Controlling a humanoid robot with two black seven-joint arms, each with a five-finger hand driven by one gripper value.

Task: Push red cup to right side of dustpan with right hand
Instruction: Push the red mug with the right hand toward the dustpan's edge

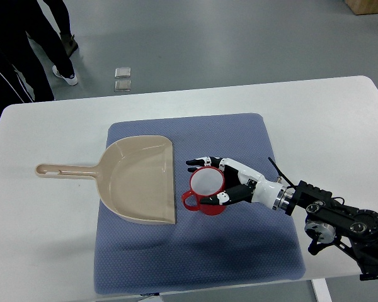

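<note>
A white rectangular table (44, 251) carries a blue-grey padded mat (239, 251) at its centre. On the mat's nine o'clock half lies a beige plastic dustpan (138, 179), its long handle pointing toward nine o'clock out over the bare tabletop and its straight open edge facing three o'clock. Just beside that edge, at the three o'clock side of the dustpan, stands a red handled cup (205, 192) with a pale inside, upright, its small handle turned toward eight o'clock and very near the pan's edge. The right hand (230, 182), white with black fingers, reaches in from four o'clock on a black arm, and its open fingers reach out on either side of the cup, not grasping it. At eleven o'clock, beyond the table, a person's dark-trousered legs (25, 56) stand on the grey floor.
</note>
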